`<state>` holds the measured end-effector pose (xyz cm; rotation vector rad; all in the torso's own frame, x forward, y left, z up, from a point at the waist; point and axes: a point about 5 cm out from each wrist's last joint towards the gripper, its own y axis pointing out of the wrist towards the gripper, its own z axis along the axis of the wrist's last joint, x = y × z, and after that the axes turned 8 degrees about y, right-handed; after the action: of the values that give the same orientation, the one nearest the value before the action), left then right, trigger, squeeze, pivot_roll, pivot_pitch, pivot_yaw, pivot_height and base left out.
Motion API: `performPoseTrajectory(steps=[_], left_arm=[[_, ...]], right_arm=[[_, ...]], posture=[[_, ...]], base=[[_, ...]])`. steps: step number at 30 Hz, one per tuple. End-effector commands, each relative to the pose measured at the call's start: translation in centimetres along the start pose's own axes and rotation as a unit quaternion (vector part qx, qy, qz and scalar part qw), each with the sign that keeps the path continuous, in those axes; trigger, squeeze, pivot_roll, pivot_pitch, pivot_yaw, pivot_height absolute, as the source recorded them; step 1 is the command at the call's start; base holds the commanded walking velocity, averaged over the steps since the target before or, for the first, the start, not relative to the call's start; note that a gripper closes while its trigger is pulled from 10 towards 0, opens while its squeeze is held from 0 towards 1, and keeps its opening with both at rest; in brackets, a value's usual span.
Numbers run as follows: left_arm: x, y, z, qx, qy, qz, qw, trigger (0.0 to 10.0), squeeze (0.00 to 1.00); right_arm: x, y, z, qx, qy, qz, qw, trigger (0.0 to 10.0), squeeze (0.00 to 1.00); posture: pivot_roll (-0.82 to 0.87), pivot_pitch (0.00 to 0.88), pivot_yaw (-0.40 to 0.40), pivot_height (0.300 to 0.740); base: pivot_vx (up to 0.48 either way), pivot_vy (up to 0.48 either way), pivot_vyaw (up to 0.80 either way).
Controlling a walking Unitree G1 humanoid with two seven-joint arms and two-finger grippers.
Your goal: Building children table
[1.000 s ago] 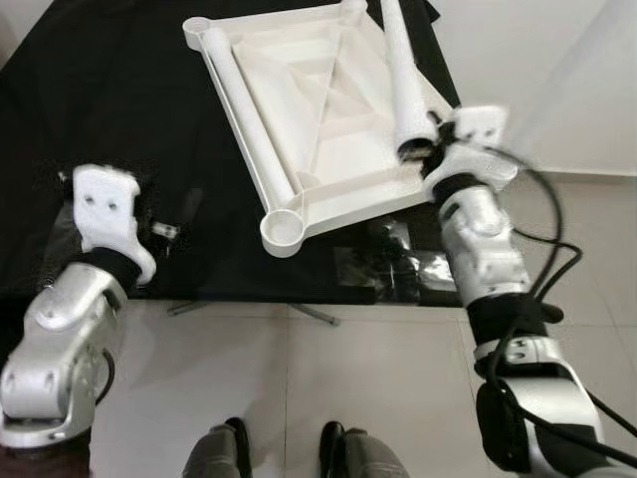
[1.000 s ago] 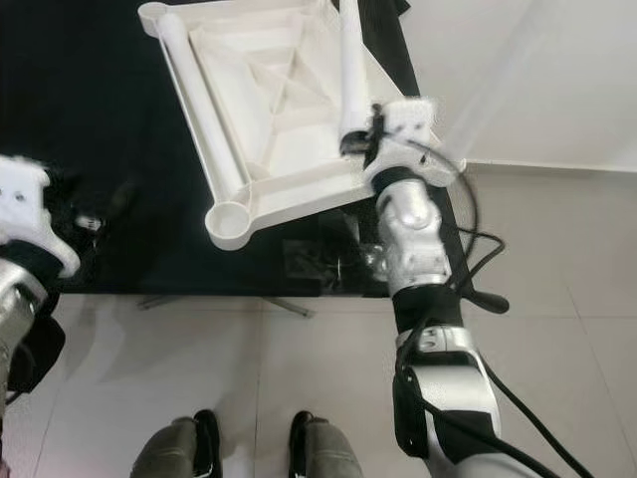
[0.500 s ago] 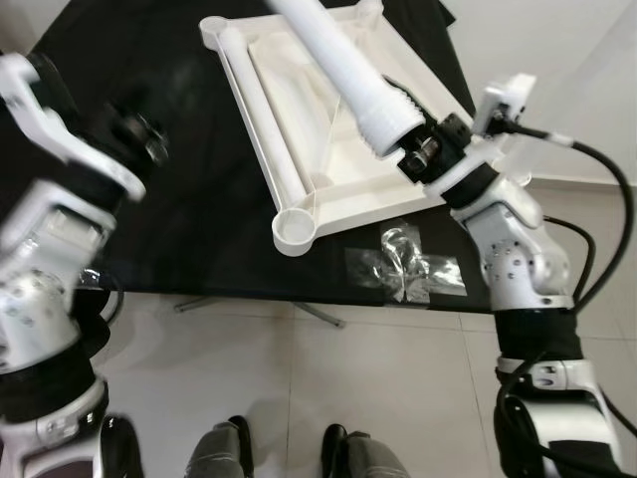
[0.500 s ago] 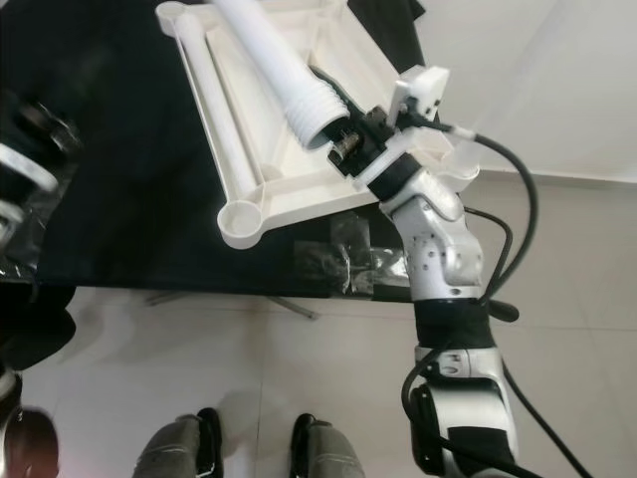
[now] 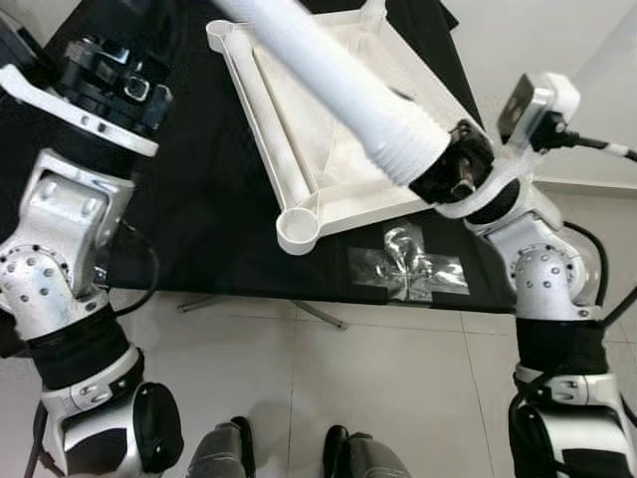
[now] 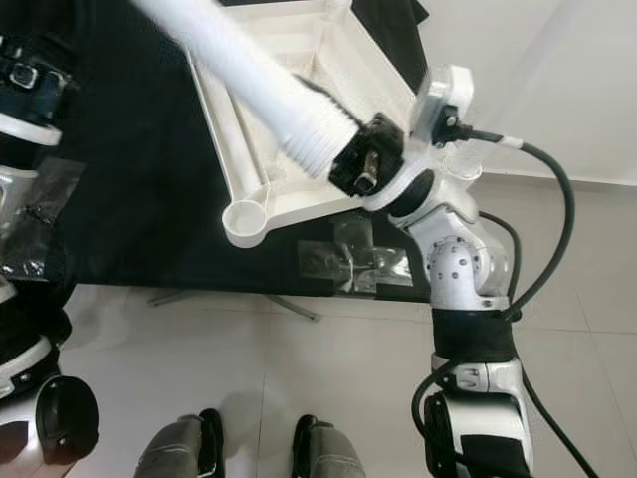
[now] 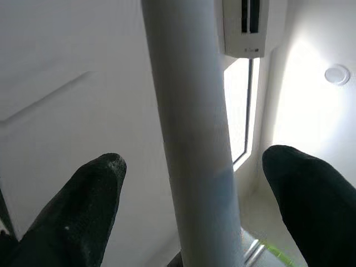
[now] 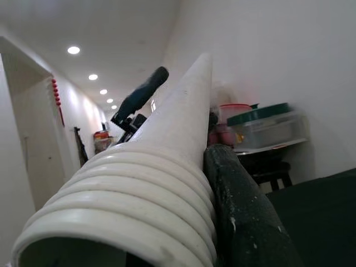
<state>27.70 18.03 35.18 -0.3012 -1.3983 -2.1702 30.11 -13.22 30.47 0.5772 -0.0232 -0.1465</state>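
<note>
Now the right gripper (image 5: 453, 177) is clenched on the threaded end of a long white plastic table leg (image 5: 338, 85), lifted above the upturned white plastic tabletop (image 5: 299, 129). The left gripper (image 7: 194, 222), fingers spread, straddles the leg's far part without touching. Next, I think, the threaded end must be turned down to the round corner socket (image 5: 299, 229).

a home interior: tiled floor (image 5: 328, 378), wall air conditioner (image 7: 245, 28), recessed ceiling lights (image 8: 73, 50), storage containers (image 8: 267, 125) stacked by the wall.

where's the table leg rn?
Table leg is raised over the upturned tabletop, threaded end clamped in the right gripper, far end between the open left gripper jaws.
</note>
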Motion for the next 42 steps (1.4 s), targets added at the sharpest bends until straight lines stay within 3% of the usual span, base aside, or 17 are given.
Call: performPoseTrajectory(steps=[1, 12, 13, 15, 16, 21, 34, 35, 36, 37, 42], left_arm=[[0.7, 0.1, -0.4, -0.004, -0.03, -0.024, 0.999, 10.0, 1.0], [1.3, 0.3, 0.0, 0.006, -0.055, -0.037, 0.998, 10.0, 1.0], [1.5, 0.2, 0.3, 0.014, -0.066, -0.047, 0.997, 0.0, 0.36], [1.5, 0.2, 0.3, 0.014, -0.066, -0.047, 0.997, 0.0, 0.36], [1.8, 0.2, 0.6, 0.018, -0.073, -0.06, 0.995, 0.0, 0.0], [2.5, 0.1, 0.8, 0.016, -0.088, -0.085, 0.992, 0.0, 0.0], [3.0, 0.1, 1.2, 0.014, -0.086, -0.087, 0.992, 0.0, 0.0], [3.1, 0.1, 1.6, 0.016, -0.077, -0.087, 0.993, 0.0, 0.0], [3.1, 0.1, 1.6, 0.016, -0.077, -0.087, 0.993, 0.0, 0.0], [3.2, 0.3, 3.4, 0.025, -0.05, -0.086, 0.995, 0.0, 0.0], [3.3, 0.6, 6.0, 0.036, -0.006, -0.085, 0.996, 0.0, 0.0]], right_arm=[[-0.7, 0.5, -1.0, -0.027, 0.009, 0.032, 0.999, 10.0, 0.0], [-1.3, 1.2, -2.7, -0.087, 0.014, 0.066, 0.994, 10.0, 0.0], [-1.3, 1.1, -2.9, -0.094, 0.014, 0.063, 0.993, 10.0, 0.0], [-1.3, 1.1, -2.9, -0.094, 0.014, 0.063, 0.993, 10.0, 0.0], [-1.3, 1.0, -3.0, -0.098, 0.014, 0.058, 0.993, 10.0, 0.0], [-1.3, 0.5, -2.9, -0.102, 0.012, 0.046, 0.994, 10.0, 0.0], [-0.6, -0.1, -3.2, -0.109, 0.009, 0.002, 0.994, 10.0, 0.0], [-0.4, -0.5, -3.2, -0.115, 0.014, -0.009, 0.993, 10.0, 1.0], [-0.4, -0.5, -3.2, -0.115, 0.014, -0.009, 0.993, 10.0, 1.0], [-0.2, -2.0, -3.1, -0.127, 0.02, -0.036, 0.991, 10.0, 1.0], [-0.3, -4.2, -2.7, -0.14, 0.017, -0.07, 0.988, 10.0, 1.0]], posture=[[0.05, 0.205, -0.067, 0.74], [0.05, 0.21, -0.071, 0.74], [0.05, 0.211, -0.069, 0.74], [0.05, 0.211, -0.069, 0.74], [0.04, 0.212, -0.069, 0.74], [0.04, 0.214, -0.071, 0.74], [0.04, 0.216, -0.074, 0.74], [0.04, 0.218, -0.077, 0.74], [0.04, 0.218, -0.077, 0.74], [0.03, 0.218, -0.074, 0.74], [0.02, 0.22, -0.072, 0.74]], base=[[0.0, 0.0, 0.0], [0.0, 0.0, 0.0], [0.0, 0.0, 0.0], [0.0, 0.0, 0.0], [0.0, 0.0, 0.0], [0.0, 0.0, 0.0], [0.0, 0.0, 0.0], [0.0, 0.0, 0.0], [0.0, 0.0, 0.0], [0.0, 0.0, 0.0], [0.0, 0.0, 0.0]])
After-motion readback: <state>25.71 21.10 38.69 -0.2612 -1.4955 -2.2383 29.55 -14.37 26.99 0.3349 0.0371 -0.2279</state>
